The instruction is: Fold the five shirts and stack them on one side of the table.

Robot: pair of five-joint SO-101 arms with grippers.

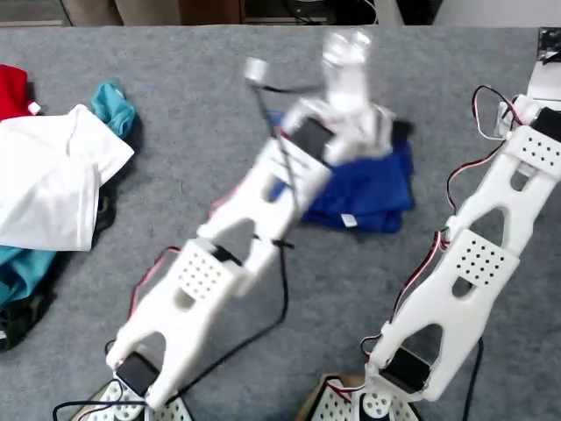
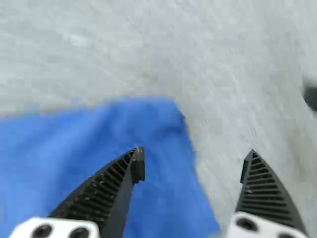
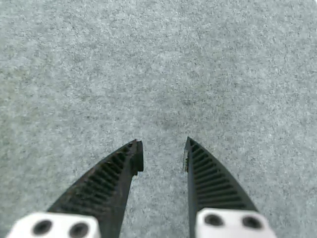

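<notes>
High view: a gray table [image 1: 175, 175] carries a folded blue shirt [image 1: 368, 189] near its middle, lying flat with a small white tag at its near edge. The left arm [image 1: 245, 228] stretches from the near edge up across the left part of this shirt, and its blurred tip sits beyond the shirt's far edge. The right arm [image 1: 473, 263] runs along the right side of the table, apart from the blue shirt. At the left edge lies a loose pile. A white shirt [image 1: 53, 175] is on top, a teal shirt [image 1: 114, 105] pokes out at its far side and again at its near side, a red shirt [image 1: 10, 88] sits at the far corner, and a bit of black cloth [image 1: 17, 320] lies at the near end.

Left wrist view: the left gripper [image 2: 194, 157] is spread wide with nothing between its fingers. One finger [image 2: 131, 166] hangs over the blue shirt and the other over bare table just past the shirt's edge. The fingers do not touch the cloth.

Right wrist view: the right gripper [image 3: 162, 146] hangs over bare gray table, its fingers parted by a narrow gap and gripping nothing.
</notes>
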